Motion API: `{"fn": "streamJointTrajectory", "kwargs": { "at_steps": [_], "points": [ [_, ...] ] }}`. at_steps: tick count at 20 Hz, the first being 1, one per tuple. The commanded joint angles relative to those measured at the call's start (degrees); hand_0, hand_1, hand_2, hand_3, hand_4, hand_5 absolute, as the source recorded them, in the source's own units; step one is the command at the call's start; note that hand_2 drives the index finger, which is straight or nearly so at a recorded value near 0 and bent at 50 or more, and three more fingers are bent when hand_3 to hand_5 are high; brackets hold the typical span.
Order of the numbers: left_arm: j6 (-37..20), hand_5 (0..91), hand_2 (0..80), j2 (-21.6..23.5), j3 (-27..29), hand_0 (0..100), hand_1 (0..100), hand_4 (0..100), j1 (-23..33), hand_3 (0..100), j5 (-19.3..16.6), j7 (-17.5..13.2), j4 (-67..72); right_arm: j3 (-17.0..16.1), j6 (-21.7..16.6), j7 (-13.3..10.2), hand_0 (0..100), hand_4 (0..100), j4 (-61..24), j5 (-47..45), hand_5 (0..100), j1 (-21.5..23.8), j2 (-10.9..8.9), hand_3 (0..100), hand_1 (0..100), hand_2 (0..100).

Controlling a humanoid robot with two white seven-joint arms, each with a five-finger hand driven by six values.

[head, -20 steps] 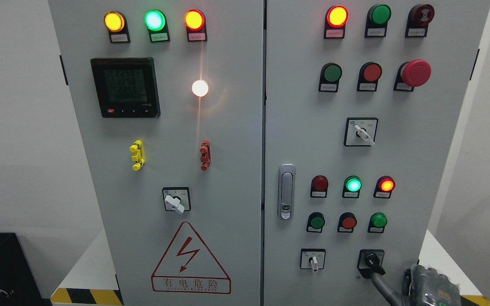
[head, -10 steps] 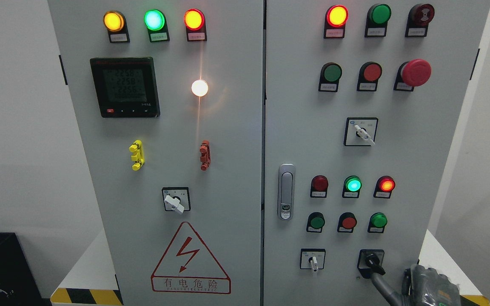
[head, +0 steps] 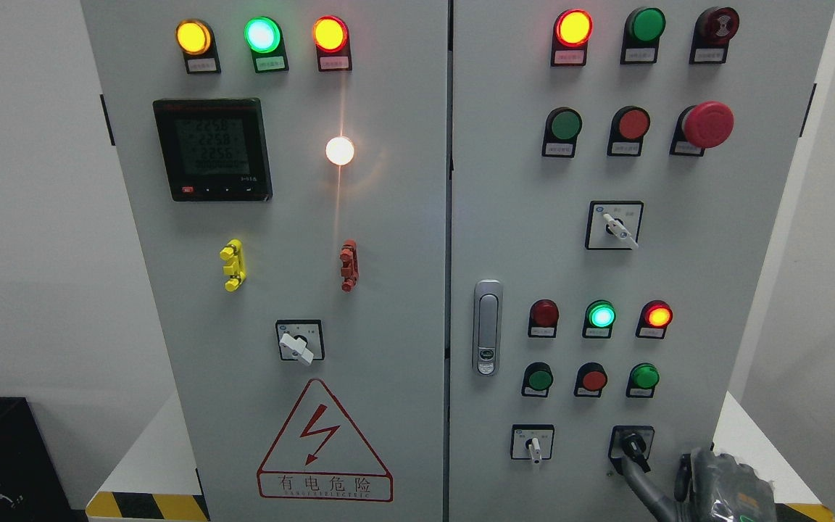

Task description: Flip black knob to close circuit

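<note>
- The right robot hand shows at the lower right corner of the picture, about 5 o'clock from the cabinet's centre, grey and partly cut off by the frame.
- One grey finger stretches up and to the left, its tip touching the lower end of the black knob.
- Whether the other fingers are curled or loose I cannot tell; nothing is grasped as far as can be seen.
- The black knob sits in a black square plate at the bottom of the cabinet's right door, its handle pointing toward roughly 5 o'clock.
- At 9 o'clock from it, on the same row, a white switch points straight down.
- Above that row stand three buttons, then three lamps; the green lamp is lit.
- The left robot hand is out of view.
</note>
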Motion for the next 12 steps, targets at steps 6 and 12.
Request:
{"fn": "streamJointTrajectory", "kwargs": {
  "at_steps": [6,12],
  "points": [
    [0.0,0.0,0.0,0.1,0.0,12,56,0,1.2,0,0.0,0.0,-1.3,5.1,0.2,0.3,0,87,-3.3,0.0,93,2.6,0.00,99,2,85],
    [0.0,0.0,0.0,0.0,0.0,12,56,0,1.2,0,0.0,0.0,-1.3,6.0,0.2,0.3,0,87,-7.5,0.0,92,5.1,0.27,99,2,85]
  ]
}}
